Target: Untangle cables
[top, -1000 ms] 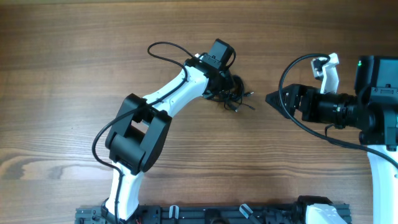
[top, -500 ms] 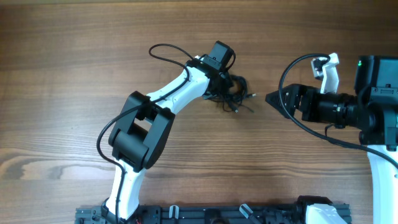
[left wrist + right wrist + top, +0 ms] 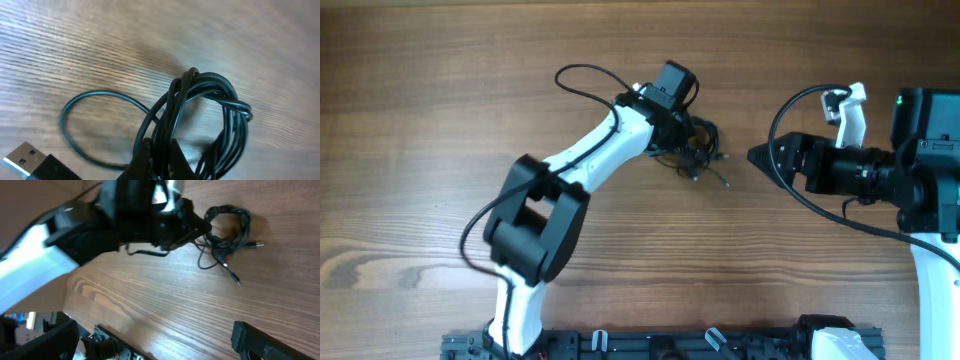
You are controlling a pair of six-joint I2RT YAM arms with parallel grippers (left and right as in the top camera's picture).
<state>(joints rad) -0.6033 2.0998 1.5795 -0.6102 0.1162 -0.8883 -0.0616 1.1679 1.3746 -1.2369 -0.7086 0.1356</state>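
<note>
Tabletop (image 3: pixel 420 100) of brown wood-grain laminate, smooth and streaked, fills the overhead view. The left arm (image 3: pixel 590 160), white shells between blocky black joints, reaches from the bottom edge diagonally up to the middle of the frame, with a thick black arm cable (image 3: pixel 582 78) looping off it toward the upper left. The right arm (image 3: pixel 920 170), mostly black with a white base, lies across the right side and points left. The right gripper (image 3: pixel 760 158) is released and holds nothing; in the right wrist view its dark fingers (image 3: pixel 267 342) sit wide apart at the two lower corners. The cables (image 3: pixel 700 150) are being lifted just off the wood at upper centre, well apart from that gripper: thin, glossy black cords wound into a small round bunch, with loose wavy tails ending in small metal plugs (image 3: pixel 257 244). The left gripper (image 3: pixel 690 140) is clenched on the bunch's left side; in the left wrist view its dark fingertips (image 3: pixel 147 160) pinch several strands at the bottom edge, hiding part of the coil (image 3: pixel 215 100). A flat USB plug (image 3: pixel 25 155) lies at the lower left, beside a single open loop of cord.
</note>
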